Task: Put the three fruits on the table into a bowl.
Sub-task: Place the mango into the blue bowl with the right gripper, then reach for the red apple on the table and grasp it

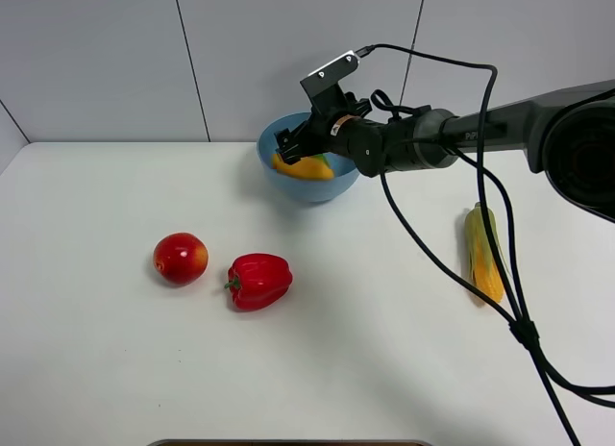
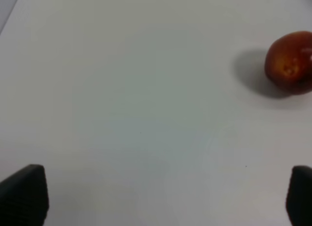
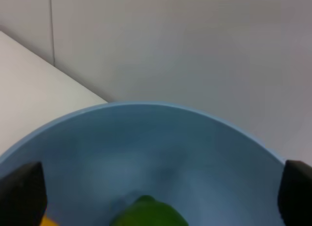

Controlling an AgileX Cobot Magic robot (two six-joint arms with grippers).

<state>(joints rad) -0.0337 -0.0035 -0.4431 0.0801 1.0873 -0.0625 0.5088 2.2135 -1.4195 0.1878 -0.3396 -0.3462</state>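
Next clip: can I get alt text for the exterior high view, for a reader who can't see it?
The right gripper hangs over the light-blue bowl at the back of the white table, with the mango in the bowl just beneath it. A red apple and a red bell pepper lie apart at front left; a corn cob lies at right.

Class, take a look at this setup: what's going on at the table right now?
The right gripper is open above the light-blue bowl. The mango sits in the bowl just below it, next to the lime. The apple is the one fruit not yet in the bowl; it lies on the table beside a red bell pepper. The left gripper hovers open and empty well away from the apple.
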